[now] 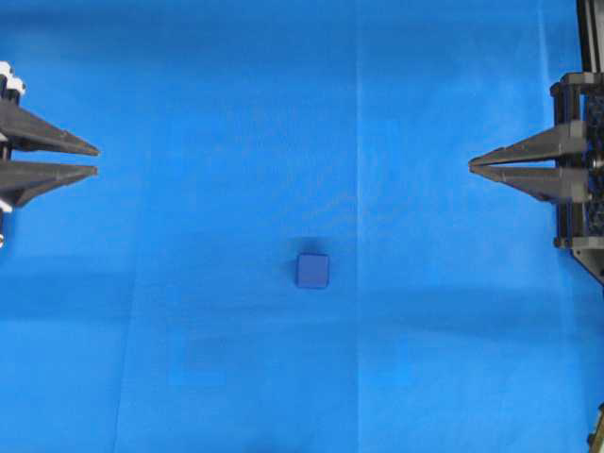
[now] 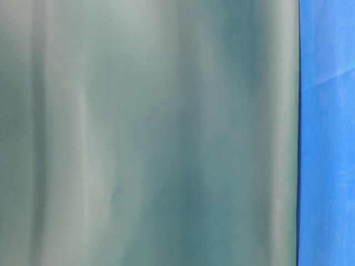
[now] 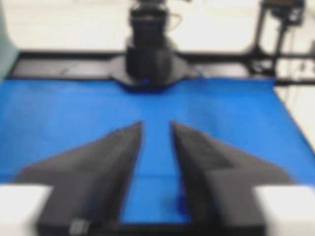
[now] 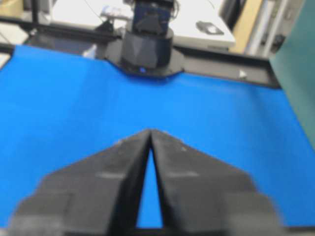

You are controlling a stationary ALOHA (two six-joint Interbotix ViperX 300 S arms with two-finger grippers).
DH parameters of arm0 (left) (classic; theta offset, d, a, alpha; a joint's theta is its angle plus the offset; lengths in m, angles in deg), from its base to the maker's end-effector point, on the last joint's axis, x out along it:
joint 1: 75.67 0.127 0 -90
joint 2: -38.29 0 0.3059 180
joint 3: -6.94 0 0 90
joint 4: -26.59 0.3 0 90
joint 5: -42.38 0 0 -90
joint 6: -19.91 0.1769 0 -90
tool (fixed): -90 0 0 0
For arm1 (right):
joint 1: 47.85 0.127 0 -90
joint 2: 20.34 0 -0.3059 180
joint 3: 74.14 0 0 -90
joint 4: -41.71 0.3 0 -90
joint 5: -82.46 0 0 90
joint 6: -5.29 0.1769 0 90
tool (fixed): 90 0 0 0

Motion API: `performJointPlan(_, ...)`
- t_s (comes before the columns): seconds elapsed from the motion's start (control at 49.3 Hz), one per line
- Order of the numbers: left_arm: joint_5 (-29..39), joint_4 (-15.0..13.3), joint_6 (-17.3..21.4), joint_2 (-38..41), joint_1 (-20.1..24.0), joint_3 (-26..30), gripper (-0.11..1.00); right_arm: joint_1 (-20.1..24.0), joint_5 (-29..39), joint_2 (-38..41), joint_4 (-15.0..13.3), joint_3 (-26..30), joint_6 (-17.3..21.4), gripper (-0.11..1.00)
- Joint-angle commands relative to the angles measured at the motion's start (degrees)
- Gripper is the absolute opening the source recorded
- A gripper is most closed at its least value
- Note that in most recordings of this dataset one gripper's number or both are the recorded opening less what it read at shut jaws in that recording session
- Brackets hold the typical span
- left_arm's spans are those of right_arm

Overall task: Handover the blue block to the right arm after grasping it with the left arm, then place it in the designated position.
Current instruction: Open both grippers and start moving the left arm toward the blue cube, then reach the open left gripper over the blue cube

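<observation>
The blue block (image 1: 312,270) is a small dark-blue cube lying alone on the bright blue cloth (image 1: 236,94), slightly below the middle of the overhead view. At the left edge, well away from the block, my left gripper (image 1: 96,159) (image 3: 156,124) has its pointed fingers parted with only cloth between them. My right gripper (image 1: 471,164) (image 4: 150,131) is at the right edge, fingertips touching and holding nothing. Neither gripper touches the block. Neither wrist view shows the block clearly.
A blurred grey-green surface (image 2: 150,133) fills nearly the whole table-level view, leaving a strip of blue cloth (image 2: 327,138) at its right. The opposite arm's black base (image 3: 147,59) (image 4: 147,46) stands at the cloth's far edge in each wrist view.
</observation>
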Motion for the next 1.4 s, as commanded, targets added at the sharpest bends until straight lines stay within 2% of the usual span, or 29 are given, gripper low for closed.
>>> performJointPlan(0.0,-0.53,0.18,0.09,0.53,-0.18,0.53,0.36,0.09,-0.26,0.44,0.18,1.49,0.18,0.25)
performJointPlan(0.162,-0.44,0.18,0.18,0.53,-0.18,0.53,0.82,0.00,-0.26,0.53,0.35,1.41,0.26,0.73)
performJointPlan(0.223,-0.35,0.18,0.09,0.44,-0.18,0.53,0.91,0.00,-0.26,0.62,0.35,1.41,0.26,0.88)
performJointPlan(0.284,-0.35,0.18,0.09,0.44,-0.18,0.53,0.92,0.09,-0.26,0.62,0.44,1.41,0.26,0.96)
performJointPlan(0.588,-0.88,0.18,-0.26,1.14,-0.44,0.70,0.91,0.00,-0.26,0.70,0.44,1.41,0.26,0.96)
performJointPlan(0.75,-3.60,0.26,-0.88,3.52,-0.53,0.88,0.91,0.00,-0.53,1.32,0.44,1.23,0.26,0.96)
performJointPlan(1.095,-10.90,0.18,-0.88,14.50,-0.62,4.22,0.91,0.00,-0.70,1.85,0.44,1.14,0.26,0.96)
performJointPlan(1.379,-15.03,0.26,-0.88,27.51,-1.58,11.25,0.91,0.00,-0.79,2.02,0.44,1.14,0.26,0.96)
